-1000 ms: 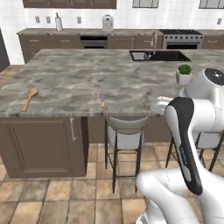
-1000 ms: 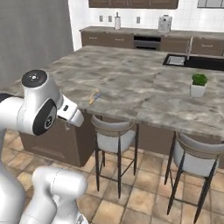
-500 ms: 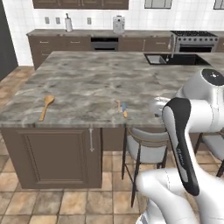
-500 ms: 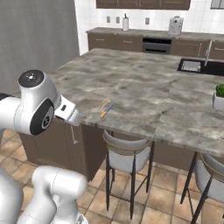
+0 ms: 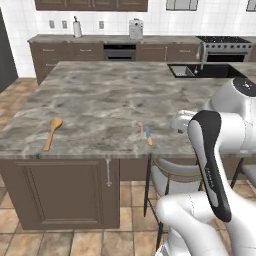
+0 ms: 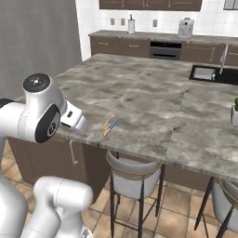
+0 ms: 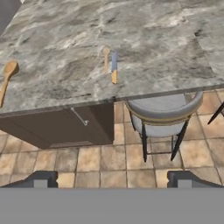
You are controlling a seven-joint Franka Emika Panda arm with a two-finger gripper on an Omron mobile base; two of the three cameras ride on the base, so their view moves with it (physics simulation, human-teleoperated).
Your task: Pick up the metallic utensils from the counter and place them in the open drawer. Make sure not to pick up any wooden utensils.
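Two fingertips of the end effector (image 7: 112, 180) spread wide, holding nothing, high over the floor | metallic utensils (image 7: 110, 64) side by side near the bench (image 5: 100, 95) front edge | judged light, stiff, slippery; pinch mid-handle | wooden spoon (image 5: 52, 131) well apart leftward: avoid

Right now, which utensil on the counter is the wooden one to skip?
The wooden spoon, alone near the counter's left front edge: matte tan, round bowl, clearly the longest. The two metallic utensils are slimmer, shorter, and lie side by side above the stool.
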